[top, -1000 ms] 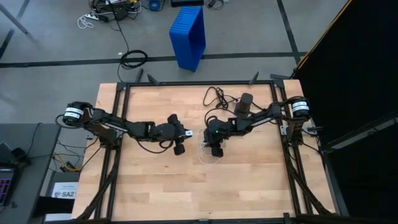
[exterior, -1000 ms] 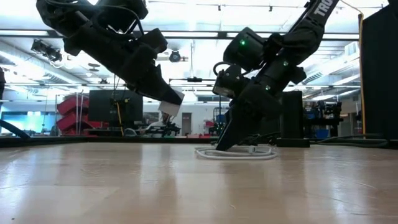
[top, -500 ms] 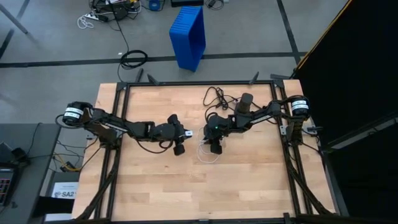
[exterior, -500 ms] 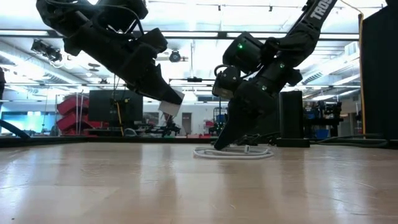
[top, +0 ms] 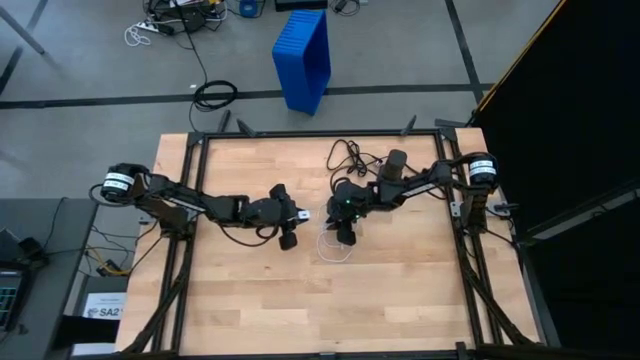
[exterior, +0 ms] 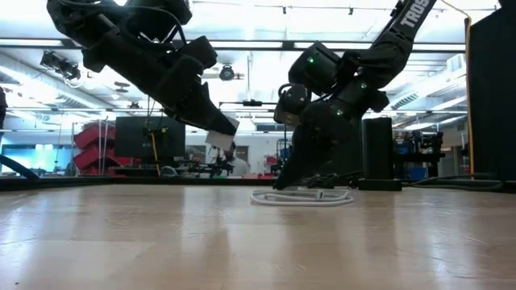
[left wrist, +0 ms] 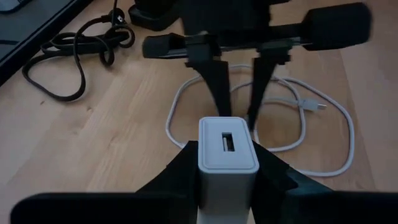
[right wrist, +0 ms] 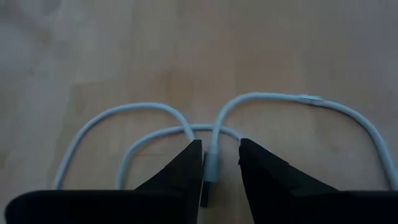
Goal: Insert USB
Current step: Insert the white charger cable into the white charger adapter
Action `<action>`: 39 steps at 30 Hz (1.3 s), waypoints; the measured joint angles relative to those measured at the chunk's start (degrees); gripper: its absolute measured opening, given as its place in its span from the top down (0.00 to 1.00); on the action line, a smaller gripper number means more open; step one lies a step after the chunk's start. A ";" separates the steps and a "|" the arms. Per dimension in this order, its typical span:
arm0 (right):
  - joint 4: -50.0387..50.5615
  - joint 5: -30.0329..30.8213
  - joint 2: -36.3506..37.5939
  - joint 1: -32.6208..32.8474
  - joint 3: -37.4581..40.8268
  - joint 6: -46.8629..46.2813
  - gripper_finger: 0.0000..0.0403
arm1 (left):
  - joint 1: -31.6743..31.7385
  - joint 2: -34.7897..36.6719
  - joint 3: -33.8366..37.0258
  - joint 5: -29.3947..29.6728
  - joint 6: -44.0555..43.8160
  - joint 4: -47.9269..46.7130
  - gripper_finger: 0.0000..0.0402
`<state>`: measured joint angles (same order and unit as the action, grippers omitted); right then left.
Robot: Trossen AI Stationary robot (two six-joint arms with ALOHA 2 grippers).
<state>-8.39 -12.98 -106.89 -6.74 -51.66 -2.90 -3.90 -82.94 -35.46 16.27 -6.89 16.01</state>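
Wooden tabletop (top: 250,290) carries the USB (left wrist: 298,134), a white loop lying near the middle. Left gripper (left wrist: 228,163) clamps a white charger block (left wrist: 227,146) (socket facing outward). Right gripper (right wrist: 215,163) is closing on the cable's plug end. Lifting may drag the loop or tilt the plug, causing misalignment. Only the left wrist view shows the socket.

Lower body of white charger block (left wrist: 227,152) cut off at picture edge between left gripper's (left wrist: 227,180) jaws. Part of USB (right wrist: 213,163) plug hidden between right gripper's (right wrist: 216,163) jaws. Far loop of USB cable clear enough to trace.
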 joint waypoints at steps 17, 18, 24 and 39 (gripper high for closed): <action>4.60 2.67 0.20 -0.07 -0.17 3.54 0.88 | 0.00 0.00 0.00 -0.02 0.06 0.48 0.81; 4.54 2.64 0.21 -0.07 -0.17 3.58 0.90 | -0.01 0.00 0.00 -0.02 0.07 0.50 0.81; 4.86 3.23 1.73 -0.19 0.07 4.11 0.98 | -0.02 0.00 0.00 -0.02 0.17 0.29 0.81; -27.66 -3.80 12.02 -5.50 11.69 -1.75 1.00 | -1.66 0.00 0.00 -0.21 2.35 1.55 0.81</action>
<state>-36.05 -16.78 -94.87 -12.24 -39.97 -4.64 -5.57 -82.94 -35.46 16.07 -4.54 17.56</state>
